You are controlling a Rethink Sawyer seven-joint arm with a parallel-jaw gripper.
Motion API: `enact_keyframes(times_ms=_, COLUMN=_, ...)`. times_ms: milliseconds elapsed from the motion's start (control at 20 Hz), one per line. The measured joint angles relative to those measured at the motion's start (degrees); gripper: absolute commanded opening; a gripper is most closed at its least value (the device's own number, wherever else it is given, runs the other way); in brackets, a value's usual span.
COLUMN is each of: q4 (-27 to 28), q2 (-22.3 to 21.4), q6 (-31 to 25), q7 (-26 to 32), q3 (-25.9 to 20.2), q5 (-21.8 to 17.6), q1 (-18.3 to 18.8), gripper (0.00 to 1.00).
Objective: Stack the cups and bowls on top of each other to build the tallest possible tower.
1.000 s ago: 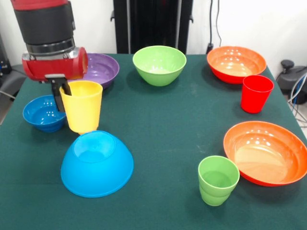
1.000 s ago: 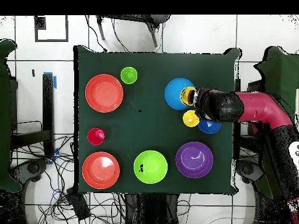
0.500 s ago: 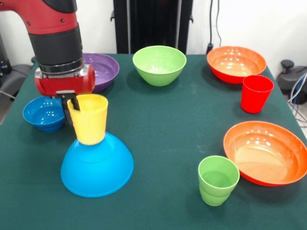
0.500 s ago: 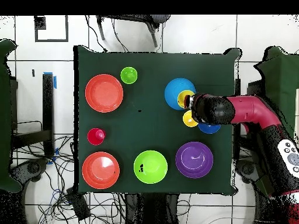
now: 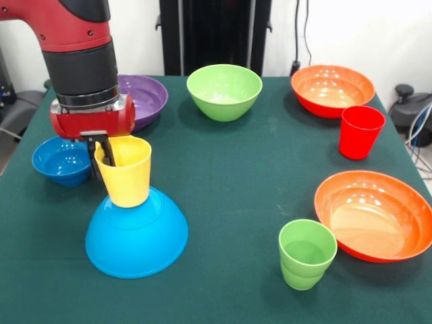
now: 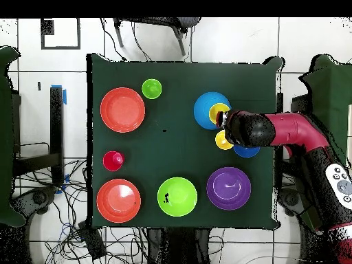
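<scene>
The large light-blue bowl [image 5: 135, 236] lies upside down at the front left; it also shows in the overhead view [image 6: 205, 106]. My gripper [image 5: 101, 160] is shut on the rim of a yellow cup [image 5: 126, 172], one finger inside and one outside. It holds the cup upright with its bottom on the bowl's upturned base. From above, the cup [image 6: 219, 111] and gripper [image 6: 224, 119] sit at the bowl's right edge. A second yellow cup [image 6: 223, 141] shows only from above. The green cup [image 5: 307, 253] and red cup [image 5: 360, 131] stand apart.
The small dark-blue bowl [image 5: 61, 159] sits close to the left of the gripper. The purple bowl [image 5: 142, 98] and green bowl [image 5: 224, 91] are at the back. Two orange bowls [image 5: 332, 89] [image 5: 374, 214] are on the right.
The gripper has lowered the yellow cup from over the light-blue bowl onto the bowl's upturned base. Nothing else moved.
</scene>
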State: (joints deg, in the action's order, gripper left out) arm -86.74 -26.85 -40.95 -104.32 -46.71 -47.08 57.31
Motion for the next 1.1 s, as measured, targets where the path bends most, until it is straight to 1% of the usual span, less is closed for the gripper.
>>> enact_keyframes(times_ms=500, q4=0.6, q2=0.1, q6=0.0, q7=0.0, q3=0.0, q5=-0.3, q1=0.0, gripper=0.00)
enact_keyframes(times_ms=650, q4=1.2, q2=0.2, q6=0.0, q7=0.0, q3=0.0, q5=-1.0, q1=-0.2, gripper=0.00)
enact_keyframes(times_ms=750, q4=2.4, q2=0.6, q6=0.0, q7=0.0, q3=0.0, q5=-1.8, q1=-0.6, gripper=0.00)
enact_keyframes(times_ms=1100, q4=6.2, q2=2.1, q6=0.0, q7=0.0, q3=0.0, q5=-2.0, q1=-2.6, gripper=0.00)
